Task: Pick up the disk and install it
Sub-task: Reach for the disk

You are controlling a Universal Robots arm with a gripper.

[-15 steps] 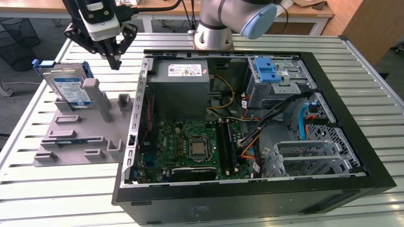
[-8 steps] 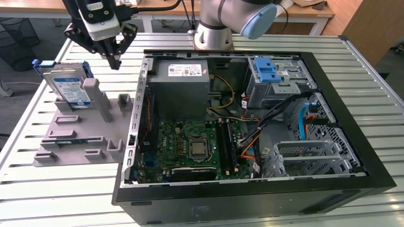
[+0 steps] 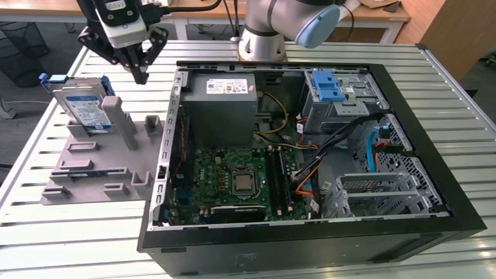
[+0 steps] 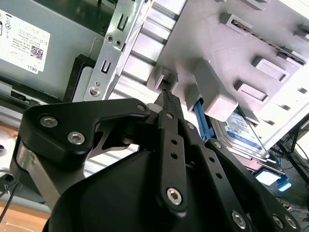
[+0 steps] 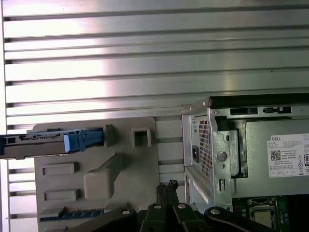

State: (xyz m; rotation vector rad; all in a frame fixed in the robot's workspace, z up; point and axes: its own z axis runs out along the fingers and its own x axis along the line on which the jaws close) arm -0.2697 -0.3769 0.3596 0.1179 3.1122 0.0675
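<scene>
The disk [image 3: 83, 109] stands on its edge in the grey holder [image 3: 93, 174], in the upper left of the exterior view. Its long side points up and leans a little. The gripper [image 3: 140, 77] hangs near it, to the exterior view's right and a bit higher, not touching it. Its fingers are pressed together and hold nothing. The open computer case [image 3: 310, 250] sits further right.

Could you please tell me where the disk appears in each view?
Exterior view: the disk stands on edge in the grey fixture, on the exterior view's left of the computer case.
Second wrist view: the disk, label showing, behind a fixture post.
First wrist view: the disk, edge-on at the fixture's border.
Shared landmark: the grey fixture.
</scene>
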